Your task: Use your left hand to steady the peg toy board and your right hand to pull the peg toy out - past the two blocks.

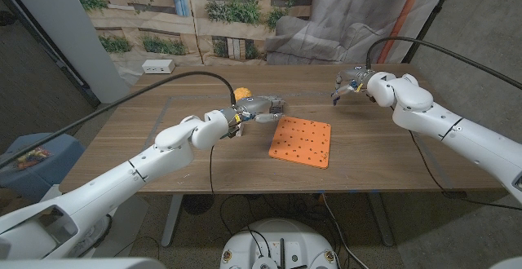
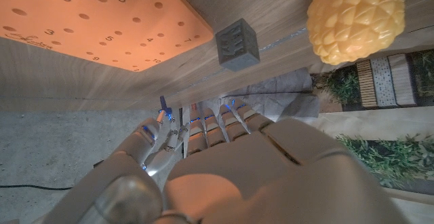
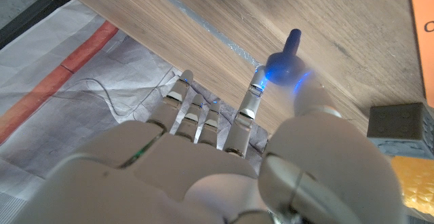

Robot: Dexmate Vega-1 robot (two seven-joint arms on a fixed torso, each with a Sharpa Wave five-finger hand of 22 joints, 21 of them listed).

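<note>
A wooden table (image 1: 383,151) fills the centre of the head view. An orange peg toy board (image 1: 302,141) lies flat just right of centre. A grey block (image 2: 238,44) and a yellow textured ball (image 2: 355,18) sit beyond it, toward upper centre, with a white power strip (image 1: 157,67) at the table's upper-left corner.

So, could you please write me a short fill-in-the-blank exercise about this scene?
1. The peg toy board on the wooden table is ____ in colour.
2. The right hand pinches a small ____ peg.
3. Beside the board, near the left hand, sits a grey ____.
4. The bumpy ball is ____.

Answers: orange; blue; block; yellow
</note>
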